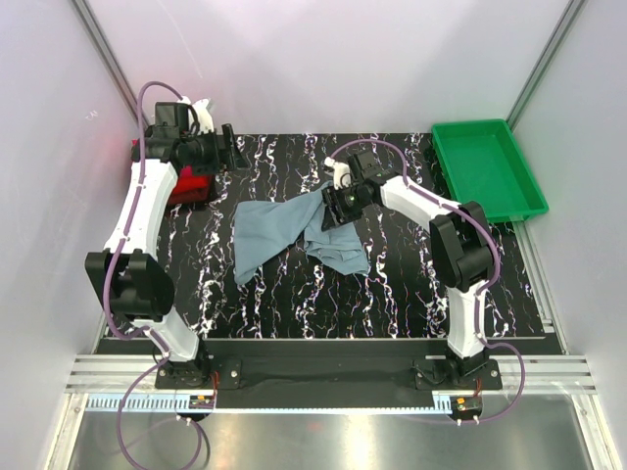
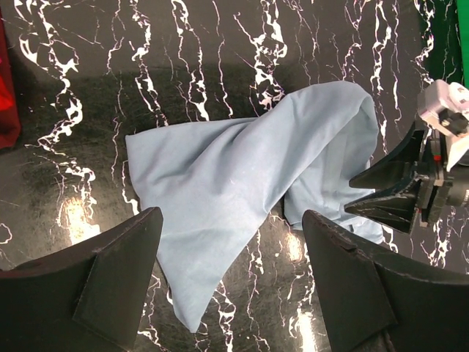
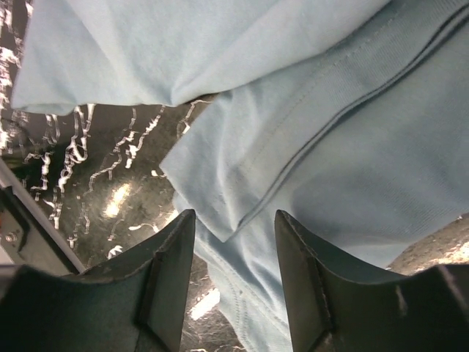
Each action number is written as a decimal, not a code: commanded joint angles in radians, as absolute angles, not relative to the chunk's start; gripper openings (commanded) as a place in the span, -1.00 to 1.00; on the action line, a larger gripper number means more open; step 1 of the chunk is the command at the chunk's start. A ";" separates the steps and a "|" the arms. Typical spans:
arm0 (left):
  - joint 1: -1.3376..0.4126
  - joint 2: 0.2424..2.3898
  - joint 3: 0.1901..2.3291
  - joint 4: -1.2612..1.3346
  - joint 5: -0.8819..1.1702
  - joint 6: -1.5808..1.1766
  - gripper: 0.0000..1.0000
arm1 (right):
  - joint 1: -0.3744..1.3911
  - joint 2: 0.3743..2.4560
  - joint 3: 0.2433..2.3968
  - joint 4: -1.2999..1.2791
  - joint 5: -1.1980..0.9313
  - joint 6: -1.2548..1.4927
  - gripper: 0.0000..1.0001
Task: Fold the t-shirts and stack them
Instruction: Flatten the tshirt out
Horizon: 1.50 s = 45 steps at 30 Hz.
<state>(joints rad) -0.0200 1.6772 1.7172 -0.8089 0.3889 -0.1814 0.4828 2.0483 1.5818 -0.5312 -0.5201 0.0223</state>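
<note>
A dusty grey-blue t-shirt [image 1: 294,233] lies crumpled in the middle of the black marbled table [image 1: 392,304], one end bunched up under my right gripper [image 1: 334,210]. In the right wrist view that gripper [image 3: 234,214] stands open just above the cloth, with a hemmed corner of the t-shirt [image 3: 322,147] showing between its fingers. My left gripper [image 1: 232,147] hangs open high over the back left, apart from the shirt. Its wrist view shows the t-shirt [image 2: 234,176] spread below the left gripper [image 2: 232,216]. A red plastic bin [image 1: 188,186] lies at the left edge, partly hidden by the left arm.
A green plastic tray [image 1: 487,168] stands at the back right, off the mat's corner. White walls close in both sides and the back. The right arm's wrist [image 2: 432,169] shows at the right of the left wrist view.
</note>
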 commanded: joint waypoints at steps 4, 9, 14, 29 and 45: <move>-0.006 1.641 1.721 -0.764 0.416 -0.190 0.65 | 0.503 2.100 1.604 -0.564 -0.503 -0.025 0.03; -0.002 1.640 1.713 -0.762 0.419 -0.193 0.65 | 0.509 2.120 1.620 -0.578 -0.514 -0.035 -0.02; 0.000 1.644 1.713 -0.758 0.423 -0.199 0.65 | 0.514 2.111 1.614 -0.574 -0.511 -0.038 -0.38; -0.002 1.667 1.772 -0.744 0.430 -0.212 0.65 | 0.502 1.909 1.710 -0.637 -0.365 -0.140 -1.00; -0.002 1.680 1.648 -0.896 0.465 -0.121 0.62 | 0.263 1.787 2.087 -0.782 -0.201 -0.247 -1.00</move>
<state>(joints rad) -0.0063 1.6772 1.7088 -0.8154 0.4267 -0.1722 0.3008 1.8194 1.9697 -0.7410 -0.2623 -0.1902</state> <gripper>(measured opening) 0.819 0.010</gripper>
